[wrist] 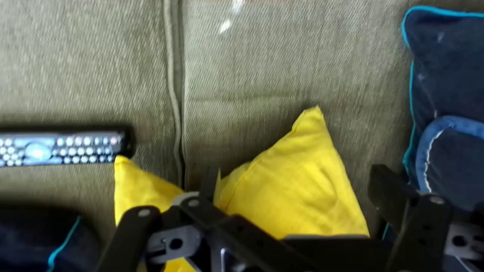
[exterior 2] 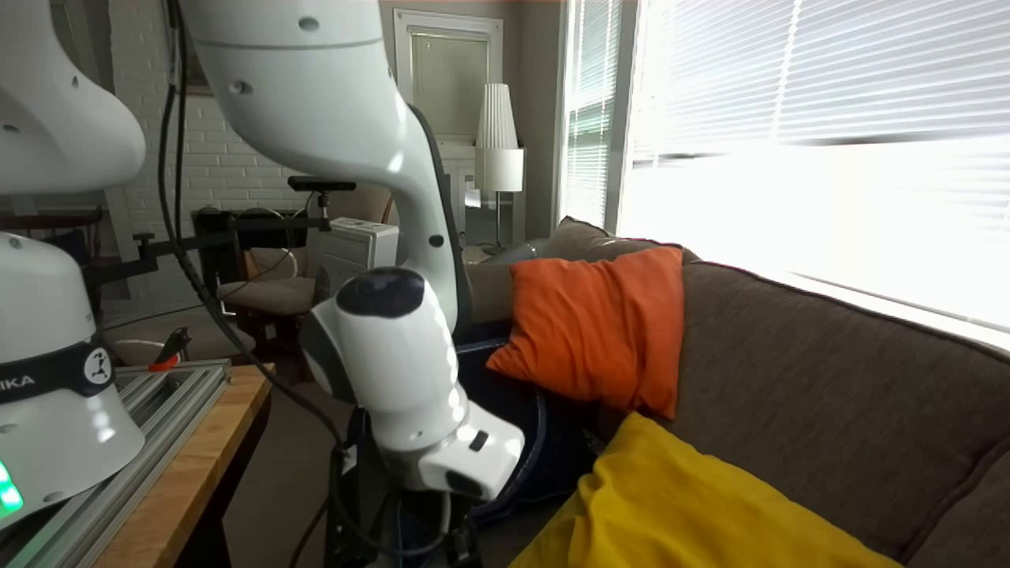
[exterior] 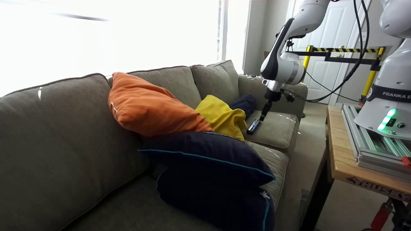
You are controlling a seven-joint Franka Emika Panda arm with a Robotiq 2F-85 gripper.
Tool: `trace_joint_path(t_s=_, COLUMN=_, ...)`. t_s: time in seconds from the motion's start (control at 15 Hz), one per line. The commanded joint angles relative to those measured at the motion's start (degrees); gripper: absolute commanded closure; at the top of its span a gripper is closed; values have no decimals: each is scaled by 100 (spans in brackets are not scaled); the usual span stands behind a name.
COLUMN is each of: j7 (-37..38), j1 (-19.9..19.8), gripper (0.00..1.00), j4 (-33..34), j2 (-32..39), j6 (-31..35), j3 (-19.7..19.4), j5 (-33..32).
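End effector: gripper [wrist: 297, 183] spread wide, fingers [wrist: 389, 192] well apart; no object seen pinched between them. Yellow pillow [wrist: 295, 196] shows beneath and between the fingers in the wrist view, partly hidden by the gripper; contact with the cloth cannot be told.

Near gripper: black remote control [wrist: 62, 149], buttons up, flat on the seat, one end just beside a corner of the yellow pillow; touching or apart unclear.

Surface: grey-brown sofa [wrist: 283, 56], coarse weave, small flecks of light on the fabric. Piped seam [wrist: 174, 90] divides two seat cushions; yellow pillow spans it. Navy pillow [wrist: 450, 75] with turquoise piping at right edge of wrist view; dark cushion [wrist: 34, 241] at lower left, cut off by the frame.

Along the sofa, in an exterior view: orange pillow [exterior: 154, 106] leaning on the backrest, stacked navy pillows [exterior: 208, 157] in front.

Room: arm base on aluminium frame [exterior: 369, 160] atop wooden workbench [exterior: 343, 154], pale carpet [exterior: 310, 134] between bench and sofa. Window [exterior: 128, 38] behind the backrest glaring white; slats of its blinds [exterior 2: 828, 79] visible in an exterior view. Also: white door [exterior: 340, 19], black-and-yellow striped bar [exterior: 350, 50], floor lamp [exterior 2: 497, 170], white brick wall [exterior 2: 209, 158], chair [exterior 2: 268, 296].
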Motion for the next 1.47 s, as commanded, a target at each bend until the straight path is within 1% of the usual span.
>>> trace_joint_path(t_s=0.0, j7=-8, j1=-57, gripper=0, j4=415, j2=831, j6=-80, j3=-93, j5=-127)
trace_joint_path(t_s=0.07, j7=-5, j1=-44, gripper=0, j4=513, j2=1026, j6=-83, j3=-104, j5=-139)
trace_joint_path(t_s=0.33, j7=-92, j1=-62, gripper=0, j4=999, j2=1761, j6=353, j3=32, j5=-444)
trace_joint_path(t_s=0.6, j7=-126, j1=-39, gripper=0, j4=1597, j2=2543, j6=1218, j3=170, j5=-1170)
trace_joint_path(t_s=0.73, j7=-91, j1=53, gripper=0, j4=1806, j2=2782, j6=1410, j3=173, j5=-1423)
trace_joint_path(t_s=0.93, j7=-46, j1=168, gripper=0, j4=2106, j2=3136, j6=1531, j3=177, j5=-1641)
trace_joint_path(t_s=1.0, j7=1137, j1=670, gripper=0, j4=2112, j2=2958, j6=1387, j3=-366, j5=-2548)
trace_joint_path(t_s=1.07, j7=123, j1=354, gripper=0, j4=2349, j2=3341, j6=1544, j3=51, j5=-2016)
trace_joint_path(t_s=1.13, j7=1511, j1=944, gripper=0, j4=2387, j2=3158, j6=1442, j3=-610, j5=-3064)
trace_joint_path(t_s=1.2, j7=1693, j1=1125, gripper=0, j4=2548, j2=3212, j6=1474, j3=-764, j5=-3352)
trace_joint_path(t_s=1.27, j7=2126, j1=1370, gripper=0, j4=2723, j2=3278, j6=1520, j3=-1020, j5=-3756)
trace_joint_path(t_s=1.33, j7=2527, j1=1660, gripper=2, j4=2873, j2=3275, j6=1549, j3=-1302, j5=-4028)
trace_joint_path(t_s=1.4, j7=2889, j1=1950, gripper=26, j4=2998, j2=3281, j6=1625, j3=-1575, j5=-4191)
